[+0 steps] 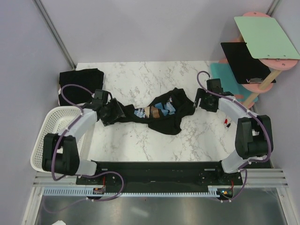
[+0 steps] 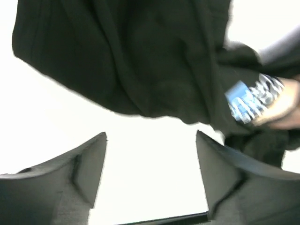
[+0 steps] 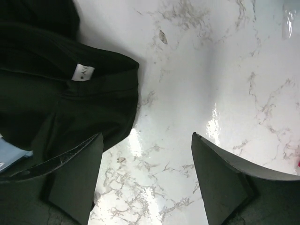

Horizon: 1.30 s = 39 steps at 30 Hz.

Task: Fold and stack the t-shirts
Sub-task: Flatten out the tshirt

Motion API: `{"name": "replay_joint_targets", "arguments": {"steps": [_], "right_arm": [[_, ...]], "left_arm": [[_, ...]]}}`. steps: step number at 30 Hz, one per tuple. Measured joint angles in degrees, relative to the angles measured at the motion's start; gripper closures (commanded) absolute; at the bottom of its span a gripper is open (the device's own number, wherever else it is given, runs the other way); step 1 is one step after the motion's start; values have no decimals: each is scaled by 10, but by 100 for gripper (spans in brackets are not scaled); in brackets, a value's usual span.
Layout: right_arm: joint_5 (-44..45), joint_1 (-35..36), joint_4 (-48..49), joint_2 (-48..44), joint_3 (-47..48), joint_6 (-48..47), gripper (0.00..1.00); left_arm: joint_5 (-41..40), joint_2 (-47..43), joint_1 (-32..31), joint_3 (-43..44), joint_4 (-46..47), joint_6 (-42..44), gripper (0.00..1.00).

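Observation:
A black t-shirt [image 1: 164, 115] with a blue, brown and white print [image 1: 154, 111] lies crumpled and stretched across the middle of the marble table. A second black t-shirt [image 1: 80, 78] lies folded at the back left. My left gripper [image 1: 112, 114] stands open at the crumpled shirt's left end. In the left wrist view the left gripper [image 2: 151, 133] is empty, and the cloth [image 2: 140, 61] lies just beyond its tips. My right gripper [image 1: 197, 101] is open at the shirt's right end. The right wrist view shows only bare marble in the right gripper [image 3: 146, 136], with the shirt [image 3: 61, 98] and its white label [image 3: 83, 72] beside the left finger.
A white basket [image 1: 43, 140] hangs at the table's left edge. A stand at the back right holds a green panel [image 1: 267, 37] and a black panel [image 1: 241, 62] over a teal mat [image 1: 224, 75]. Small red clips [image 1: 227, 123] lie near the right arm.

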Motion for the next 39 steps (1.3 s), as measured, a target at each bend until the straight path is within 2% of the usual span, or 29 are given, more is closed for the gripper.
{"name": "replay_joint_targets", "arguments": {"steps": [5, 7, 14, 20, 29, 39], "right_arm": [[-36, 0, 8, -3, 31, -7, 20], [-55, 3, 20, 18, 62, -9, 20], [-89, 32, 64, 139, 174, -12, 21], [-92, 61, 71, 192, 226, -24, 22], [-54, 115, 75, 219, 276, -49, 25], [87, 169, 58, 255, 301, -87, 27]], "left_arm": [[-42, -104, -21, 0, -10, 3, 9], [-60, -113, -21, 14, -12, 9, 9], [-84, 1, -20, 112, -16, 27, 8], [-83, 54, -20, 128, -18, 35, 8], [-83, 66, -20, 128, -19, 47, 8], [-83, 78, -20, 128, -19, 50, 8]]}}
